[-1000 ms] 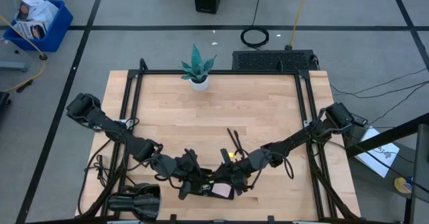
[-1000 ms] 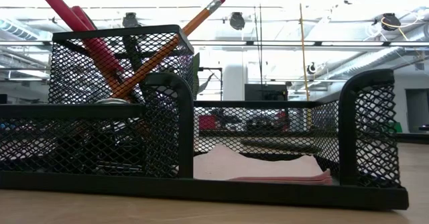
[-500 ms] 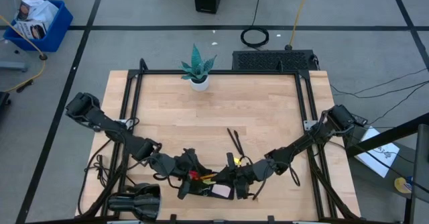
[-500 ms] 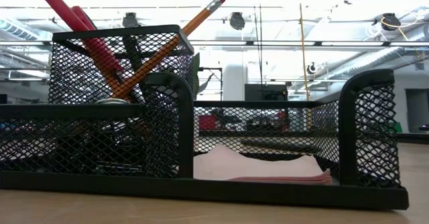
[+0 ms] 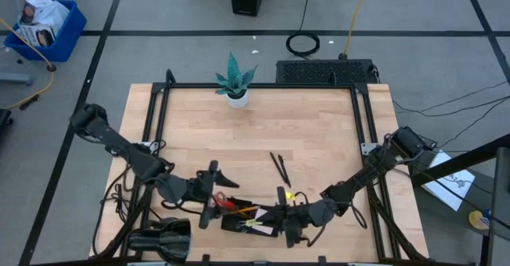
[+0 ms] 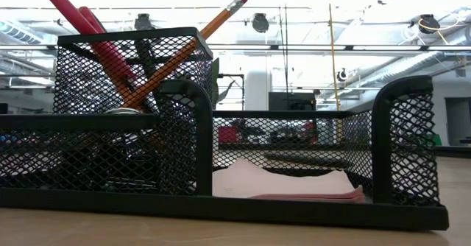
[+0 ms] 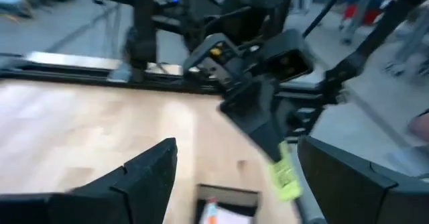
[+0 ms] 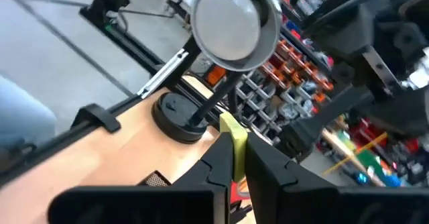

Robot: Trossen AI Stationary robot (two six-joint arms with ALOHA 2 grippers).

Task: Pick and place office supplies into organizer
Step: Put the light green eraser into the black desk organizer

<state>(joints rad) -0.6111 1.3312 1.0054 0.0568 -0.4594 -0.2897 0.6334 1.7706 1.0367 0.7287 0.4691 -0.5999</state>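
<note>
**Yellow piece clamped, ready to drop into organizer**

Landmark = organizer (image 5: 249, 224), black mesh tray at the table's front edge, between the two arms.

Right gripper (image 8: 233, 158) sits just beside the organizer on its right-arm side, fingers pinched together on the small yellow piece (image 8: 232, 131); the piece sticks up past the fingertips. The left wrist view shows the same piece (image 7: 284, 172) hanging from that gripper. Left gripper (image 5: 213, 196) is just off the organizer's opposite side w/ its fingers (image 7: 144, 167) spread apart, holding nothing.

Already in the organizer: red-handled scissors (image 6: 88, 36) and an orange pencil (image 6: 188, 43) standing tilted in the tall mesh cup, and the pink note pad (image 6: 294, 187) lying flat in the low open bay. Two black pens (image 5: 280, 167) lie on the bare wood behind the organizer, toward the plant (image 5: 235, 79), apart from both arms.

My read of the step: carry the yellow piece over a compartment & release. To do it well:
- centre over a low bay, not the mesh rim; a small piece may bounce off the wire.
- go low before opening so it doesn't flick out.
- stay clear of the tilted pencil & scissors.
- left arm should stay off to its side.

Pens look like the next job.
</note>
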